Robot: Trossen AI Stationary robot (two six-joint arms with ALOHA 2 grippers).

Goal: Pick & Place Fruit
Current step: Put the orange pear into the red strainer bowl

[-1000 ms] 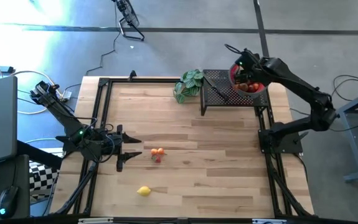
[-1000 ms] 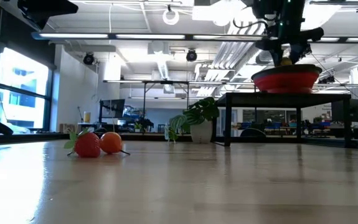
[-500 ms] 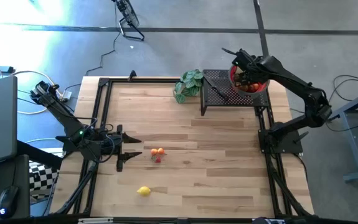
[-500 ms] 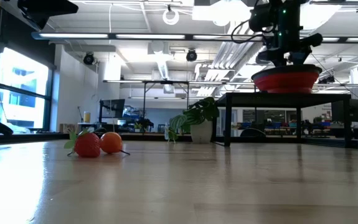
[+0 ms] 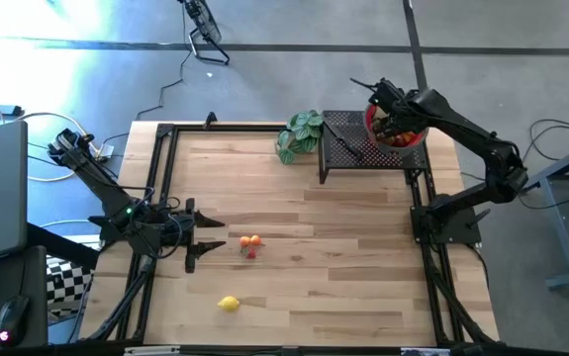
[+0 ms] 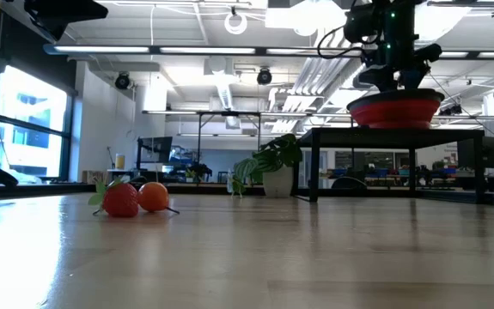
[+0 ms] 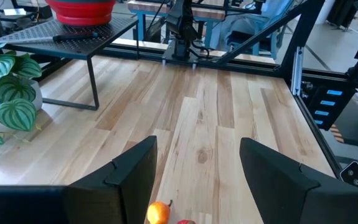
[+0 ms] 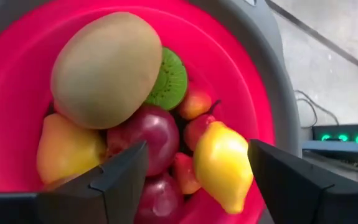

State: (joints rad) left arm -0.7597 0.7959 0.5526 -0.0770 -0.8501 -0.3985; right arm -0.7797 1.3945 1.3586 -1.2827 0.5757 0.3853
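right gripper [image 8: 197, 174] hangs over the red bowl [image 8: 241, 68], fingers released; the piled yellow fruit [image 8: 223, 165] could roll out if nudged.

Left gripper [image 7: 197, 180] was seen with fingers spread wide, nothing between them, above the wooden table [image 7: 228, 124]. An orange fruit [image 7: 158, 213] and a red fruit [image 7: 186, 221] lay just ahead. Red bowl [image 7: 79, 10] sat on a black stand [image 7: 73, 40]; leafy plant [image 7: 7, 93] beside it.
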